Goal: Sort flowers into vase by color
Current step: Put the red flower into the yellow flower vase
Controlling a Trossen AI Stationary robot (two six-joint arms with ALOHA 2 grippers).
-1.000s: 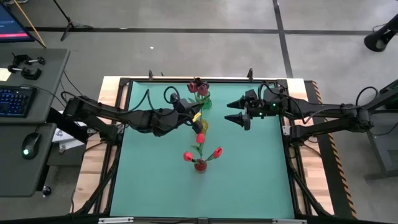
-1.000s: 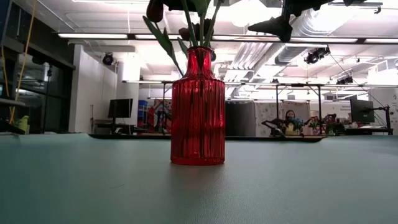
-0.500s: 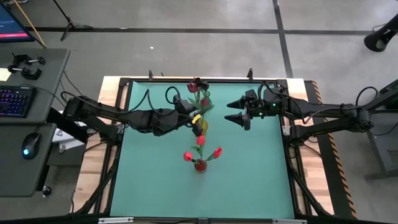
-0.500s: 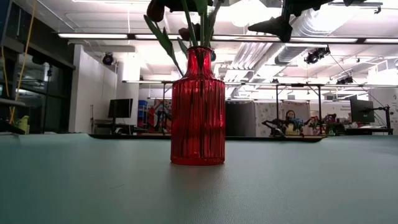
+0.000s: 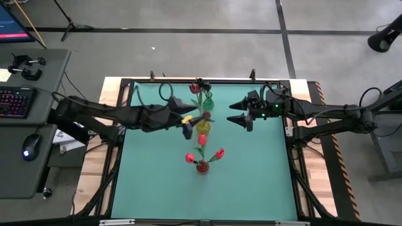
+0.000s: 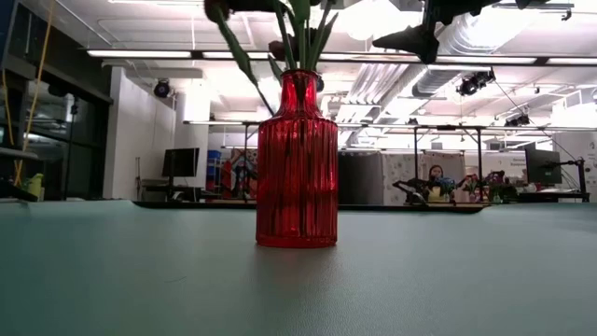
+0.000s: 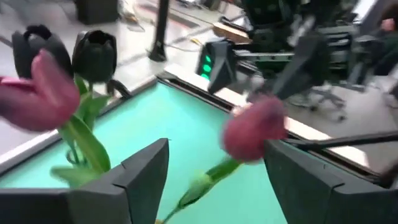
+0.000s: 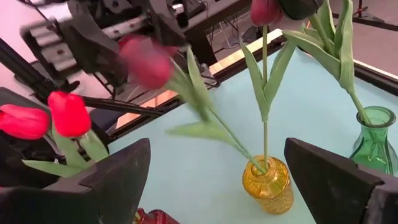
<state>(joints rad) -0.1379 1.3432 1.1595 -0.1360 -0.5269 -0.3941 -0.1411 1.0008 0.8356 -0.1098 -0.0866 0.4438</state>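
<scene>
My left gripper (image 5: 188, 130) hangs open just left of the yellow vase (image 5: 203, 127). A pink flower (image 8: 146, 59) leans from that vase toward it. Its head (image 7: 255, 127) shows beyond the open fingers, which stand apart from it. A second pink flower (image 8: 264, 9) stands upright in the yellow vase (image 8: 266, 176). Dark maroon flowers (image 7: 93, 50) stand in the green vase (image 5: 207, 100). Red flowers (image 5: 189, 157) stand in the red vase (image 6: 297, 163). My right gripper (image 5: 230, 112) waits open to the right of the vases.
The three vases stand in a line down the middle of the green mat (image 5: 157, 182), the green one farthest and the red one nearest. Bare mat lies to either side and toward the near edge. A black frame (image 5: 119, 125) borders the mat.
My left gripper has opened and let go of the pink flower. The flower stays with its stem in the yellow vase, leaning toward my left gripper.
</scene>
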